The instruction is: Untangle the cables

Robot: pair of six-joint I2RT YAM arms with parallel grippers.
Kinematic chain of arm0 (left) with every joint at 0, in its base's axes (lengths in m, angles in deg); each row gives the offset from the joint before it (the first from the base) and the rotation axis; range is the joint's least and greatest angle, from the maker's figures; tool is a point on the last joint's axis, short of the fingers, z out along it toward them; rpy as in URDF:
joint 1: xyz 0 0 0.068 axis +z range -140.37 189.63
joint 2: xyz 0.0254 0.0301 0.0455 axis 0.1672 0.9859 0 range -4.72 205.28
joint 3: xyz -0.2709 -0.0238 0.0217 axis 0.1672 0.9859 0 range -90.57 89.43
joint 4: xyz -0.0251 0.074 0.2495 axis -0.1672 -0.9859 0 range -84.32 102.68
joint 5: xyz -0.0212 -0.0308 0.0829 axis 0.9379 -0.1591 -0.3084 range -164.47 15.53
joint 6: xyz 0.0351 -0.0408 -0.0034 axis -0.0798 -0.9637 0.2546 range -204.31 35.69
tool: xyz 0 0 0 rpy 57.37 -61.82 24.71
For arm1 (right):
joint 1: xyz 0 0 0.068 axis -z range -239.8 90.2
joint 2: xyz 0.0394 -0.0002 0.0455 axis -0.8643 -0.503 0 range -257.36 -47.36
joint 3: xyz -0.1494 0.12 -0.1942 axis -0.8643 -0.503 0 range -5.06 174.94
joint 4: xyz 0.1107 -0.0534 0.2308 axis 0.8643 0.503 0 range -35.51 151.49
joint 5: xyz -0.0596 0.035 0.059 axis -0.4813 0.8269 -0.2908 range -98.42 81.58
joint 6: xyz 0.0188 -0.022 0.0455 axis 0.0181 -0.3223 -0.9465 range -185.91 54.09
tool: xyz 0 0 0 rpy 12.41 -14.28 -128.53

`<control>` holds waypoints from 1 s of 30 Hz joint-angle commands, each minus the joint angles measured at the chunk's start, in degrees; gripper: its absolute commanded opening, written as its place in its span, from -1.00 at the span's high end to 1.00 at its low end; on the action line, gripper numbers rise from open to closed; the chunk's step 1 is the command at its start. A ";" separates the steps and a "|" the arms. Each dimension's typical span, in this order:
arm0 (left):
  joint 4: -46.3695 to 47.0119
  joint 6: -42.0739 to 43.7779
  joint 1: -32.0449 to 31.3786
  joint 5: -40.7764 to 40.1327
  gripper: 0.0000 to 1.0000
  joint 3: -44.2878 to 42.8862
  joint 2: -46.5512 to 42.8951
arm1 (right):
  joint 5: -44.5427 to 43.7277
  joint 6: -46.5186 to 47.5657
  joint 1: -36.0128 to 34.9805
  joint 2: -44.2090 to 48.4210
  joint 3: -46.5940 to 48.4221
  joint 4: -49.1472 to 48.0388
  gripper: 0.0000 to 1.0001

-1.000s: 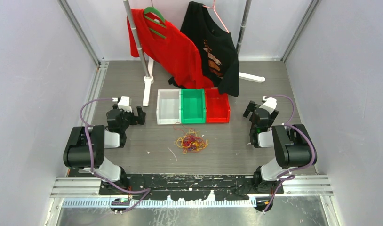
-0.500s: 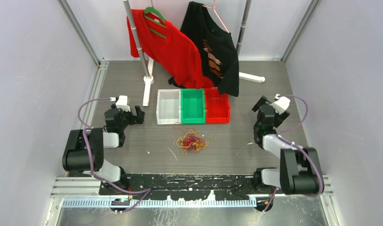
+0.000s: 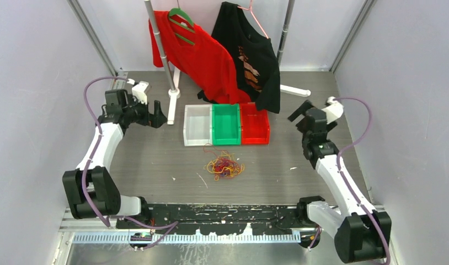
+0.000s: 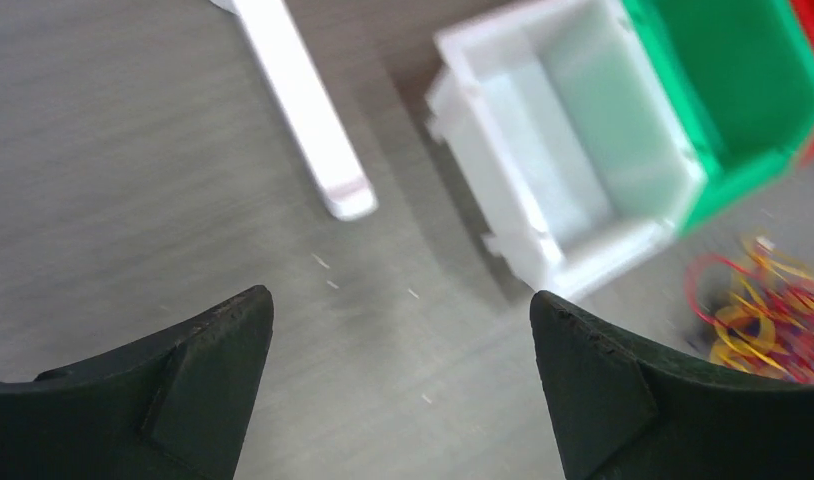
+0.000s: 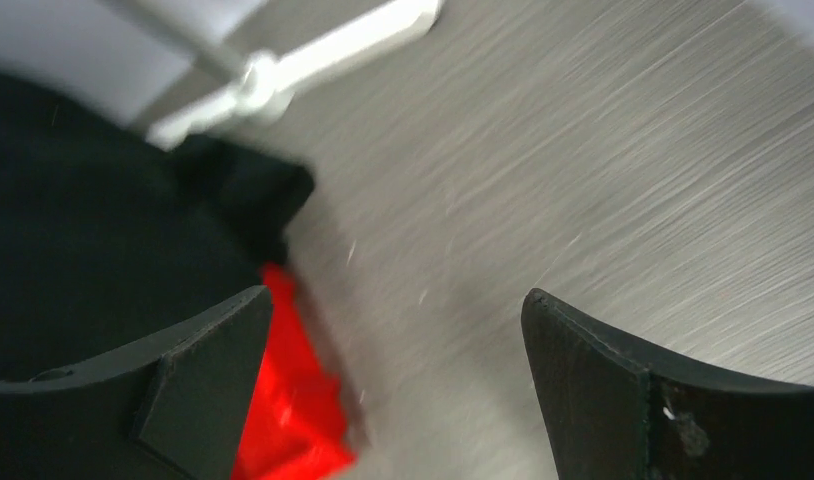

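1. Two grippers stand out to the sides. The left gripper (image 3: 158,115) hangs over the far-left part of the table (image 3: 156,165), just beside the white rack foot (image 3: 171,107). Its fingers are spread wide with nothing between them.
2. The right gripper (image 3: 299,112) hangs near the table's right edge, close to the black shirt (image 3: 255,61). It is also spread wide and empty.
3. Three bins stand touching in a row at mid-table: white bin (image 3: 185,126), green bin (image 3: 226,142), red bin (image 3: 255,141), left to right.
4. Bare tabletop runs from the bins' front walls to the near edge, broad on both sides of the cables (image 3: 224,166). Walls (image 3: 40,110) close in the left, right and far sides.
5. The red shirt (image 3: 206,61) and the black shirt hang at the far edge. Their hems come down to the back of the bins, and the black one overlaps the red bin's far corner.
6. The cables lie in one loose clump just in front of the green bin, well apart from both grippers.
7. They are thin, curly strands, red and yellow-orange with darker ones at the core, looped through each other. A few loops stray toward the bins. A pale scrap (image 3: 202,180) lies apart to the left.
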 commanded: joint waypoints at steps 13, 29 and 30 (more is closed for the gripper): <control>-35.82 4.20 -3.75 16.16 -0.99 -4.19 -8.00 | 2.70 -2.03 -44.79 1.48 -5.33 6.60 -0.60; -14.26 -14.40 -24.81 7.20 -0.96 2.56 -0.30 | 8.84 -3.63 -48.37 -15.86 -4.49 -8.66 -0.44; -13.19 -15.71 -25.43 7.12 -0.96 2.50 1.19 | 9.32 -3.94 -48.47 -16.26 -4.52 -9.35 -0.43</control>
